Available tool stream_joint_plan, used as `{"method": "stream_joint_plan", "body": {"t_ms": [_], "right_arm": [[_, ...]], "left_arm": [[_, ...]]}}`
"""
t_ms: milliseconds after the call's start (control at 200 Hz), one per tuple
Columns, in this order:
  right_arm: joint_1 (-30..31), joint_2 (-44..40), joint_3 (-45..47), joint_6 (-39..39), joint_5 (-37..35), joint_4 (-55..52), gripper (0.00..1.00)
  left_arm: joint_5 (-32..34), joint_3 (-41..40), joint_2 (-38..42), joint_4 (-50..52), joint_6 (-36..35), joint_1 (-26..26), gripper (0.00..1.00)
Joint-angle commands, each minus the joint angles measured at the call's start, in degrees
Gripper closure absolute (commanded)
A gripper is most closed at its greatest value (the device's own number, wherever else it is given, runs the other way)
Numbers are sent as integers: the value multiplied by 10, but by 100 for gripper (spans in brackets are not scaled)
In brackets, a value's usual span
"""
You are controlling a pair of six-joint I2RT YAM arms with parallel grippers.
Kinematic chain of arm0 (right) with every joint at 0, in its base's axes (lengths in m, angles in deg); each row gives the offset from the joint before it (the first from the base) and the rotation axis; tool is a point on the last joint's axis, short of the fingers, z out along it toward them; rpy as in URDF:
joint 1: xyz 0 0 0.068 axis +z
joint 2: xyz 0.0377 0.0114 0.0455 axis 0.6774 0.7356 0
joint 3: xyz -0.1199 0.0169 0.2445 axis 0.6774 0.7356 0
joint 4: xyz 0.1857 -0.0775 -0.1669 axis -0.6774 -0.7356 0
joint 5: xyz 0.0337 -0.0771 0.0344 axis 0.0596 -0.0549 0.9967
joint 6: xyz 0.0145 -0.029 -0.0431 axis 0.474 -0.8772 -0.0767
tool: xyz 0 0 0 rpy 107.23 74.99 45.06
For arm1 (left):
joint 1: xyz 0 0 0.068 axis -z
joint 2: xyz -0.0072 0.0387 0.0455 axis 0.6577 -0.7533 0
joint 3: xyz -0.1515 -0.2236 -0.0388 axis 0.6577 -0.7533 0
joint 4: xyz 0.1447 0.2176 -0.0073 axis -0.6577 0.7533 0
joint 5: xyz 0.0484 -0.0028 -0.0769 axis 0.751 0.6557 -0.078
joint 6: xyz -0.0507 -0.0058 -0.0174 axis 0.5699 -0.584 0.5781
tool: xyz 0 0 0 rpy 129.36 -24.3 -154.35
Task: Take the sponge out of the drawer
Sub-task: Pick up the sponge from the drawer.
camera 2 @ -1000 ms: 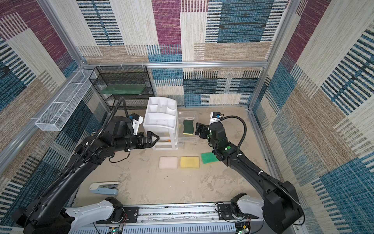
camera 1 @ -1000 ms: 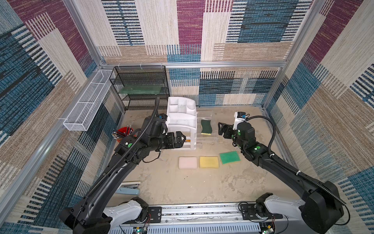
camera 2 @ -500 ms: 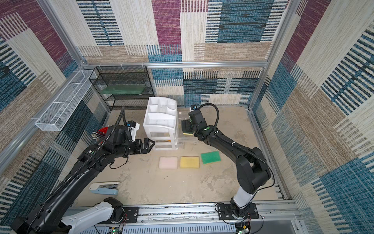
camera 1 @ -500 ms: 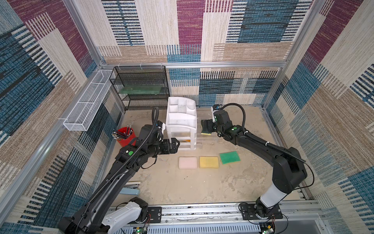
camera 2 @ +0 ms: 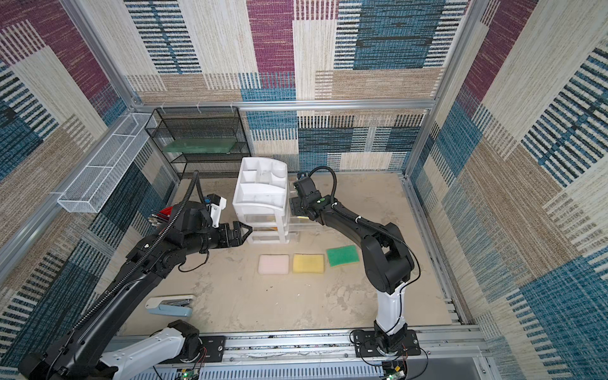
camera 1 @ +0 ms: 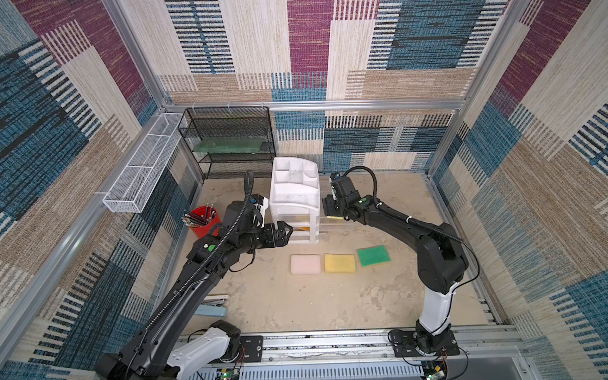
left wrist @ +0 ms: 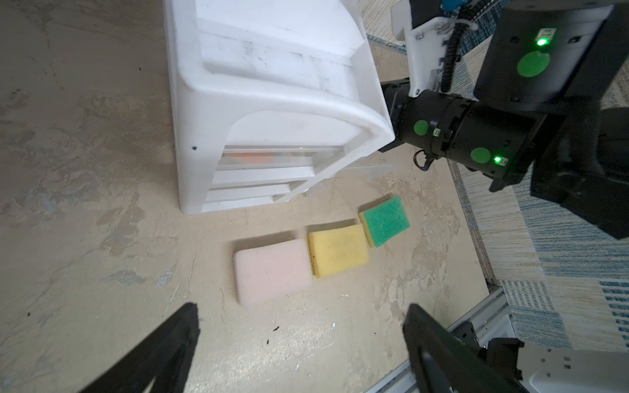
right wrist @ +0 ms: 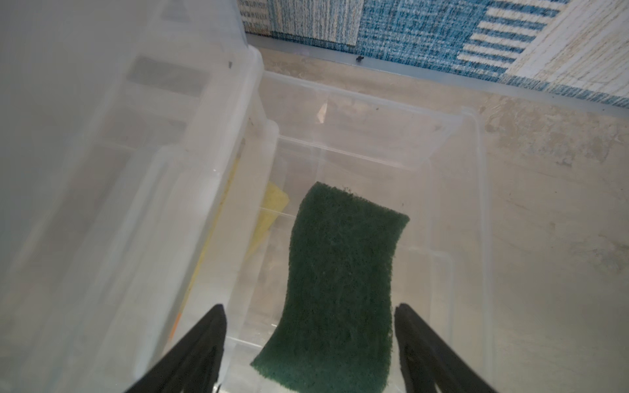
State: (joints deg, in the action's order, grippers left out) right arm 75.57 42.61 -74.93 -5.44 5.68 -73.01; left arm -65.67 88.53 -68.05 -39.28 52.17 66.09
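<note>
The dark green scouring sponge [right wrist: 340, 282] is framed by the right claw [right wrist: 308, 308], jaws spread, in the clear plastic drawer [right wrist: 480, 204], whose nearby wall could be pinched instead.

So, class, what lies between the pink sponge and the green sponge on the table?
The yellow sponge, shown in both top views and the left wrist view.

The rack [camera 1: 230, 131] stands behind and left of the chest [camera 1: 294, 197], the cup [camera 1: 205, 228] on the chest's left. The chest's drawer [right wrist: 474, 204] juts out to the right with the sponge [right wrist: 340, 289] in it. A row of sponges [camera 1: 340, 263] lies before the chest.
</note>
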Motion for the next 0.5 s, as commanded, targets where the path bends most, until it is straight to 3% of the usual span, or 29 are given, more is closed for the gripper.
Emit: {"method": "stream_joint_plan", "body": {"t_ms": [0, 496], "right_arm": [[1, 22, -22, -6, -23, -23, 28], [4, 101, -82, 6, -82, -27, 45]], "left_arm": [[-12, -1, 4, -10, 9, -2, 4], [-30, -2, 15, -15, 8, -8, 5]]}}
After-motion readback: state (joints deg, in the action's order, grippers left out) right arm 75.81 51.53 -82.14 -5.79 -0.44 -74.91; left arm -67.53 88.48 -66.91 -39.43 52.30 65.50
